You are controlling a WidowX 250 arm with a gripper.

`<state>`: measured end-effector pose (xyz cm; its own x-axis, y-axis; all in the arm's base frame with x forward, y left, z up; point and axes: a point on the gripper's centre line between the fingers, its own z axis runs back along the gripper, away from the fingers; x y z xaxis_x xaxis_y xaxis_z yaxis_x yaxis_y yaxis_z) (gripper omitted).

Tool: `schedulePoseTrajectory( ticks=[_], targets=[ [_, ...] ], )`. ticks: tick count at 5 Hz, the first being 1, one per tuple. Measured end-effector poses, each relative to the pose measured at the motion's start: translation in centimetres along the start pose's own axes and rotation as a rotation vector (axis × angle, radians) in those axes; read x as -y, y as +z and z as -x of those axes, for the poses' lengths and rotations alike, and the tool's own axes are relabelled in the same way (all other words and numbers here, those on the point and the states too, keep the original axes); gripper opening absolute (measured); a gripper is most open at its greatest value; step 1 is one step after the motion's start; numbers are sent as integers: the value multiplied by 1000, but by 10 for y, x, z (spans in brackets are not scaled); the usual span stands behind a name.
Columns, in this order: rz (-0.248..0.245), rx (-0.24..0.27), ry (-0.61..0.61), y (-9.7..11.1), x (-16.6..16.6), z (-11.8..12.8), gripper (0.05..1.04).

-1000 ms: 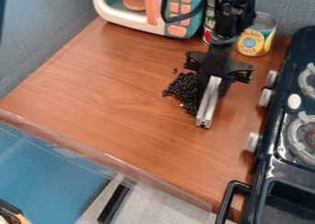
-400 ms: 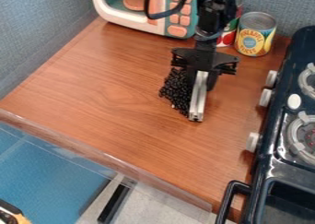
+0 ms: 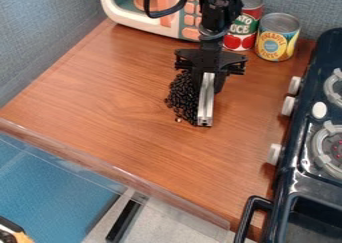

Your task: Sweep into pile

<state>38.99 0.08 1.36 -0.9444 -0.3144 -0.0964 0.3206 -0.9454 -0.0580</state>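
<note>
A wood-patterned countertop (image 3: 113, 107) is seen from above at a slant, with textured blue-gray walls (image 3: 50, 42) behind it and at its left. At the back is a toy microwave (image 3: 125, 14), white and teal with salmon-pink buttons. To its right are two upright cans near each other: a red and green one (image 3: 244, 24) and, just beside it, one with a yellow and blue label (image 3: 277, 37). A dark toy stove (image 3: 284, 187) with pale knobs runs along the right side, and a black curved handle (image 3: 250, 212) shows near its lower end.

The robot's black arm (image 3: 217, 14) comes in from the top edge. Its gripper (image 3: 207, 81) hangs over the middle of the counter, fingers closed around a silver metal bar (image 3: 206, 107). The bar slants down, its lower end pointing toward the front of the counter.

The task's small, dark, bean-like pieces (image 3: 181, 94) lie on the wood in a dense, uneven heap along the bar's left side, close against it. One lighter piece (image 3: 178, 120) sits just beside the heap's front edge.
</note>
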Motion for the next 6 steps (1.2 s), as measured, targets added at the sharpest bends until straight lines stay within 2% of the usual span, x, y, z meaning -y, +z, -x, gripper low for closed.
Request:
schedulePoseTrajectory(
  ticks=[3, 6],
  targets=[
    [15, -26, 41, -3, 32, -3, 377],
    [45, -30, 87, -4, 73, -10, 377]
  ],
)
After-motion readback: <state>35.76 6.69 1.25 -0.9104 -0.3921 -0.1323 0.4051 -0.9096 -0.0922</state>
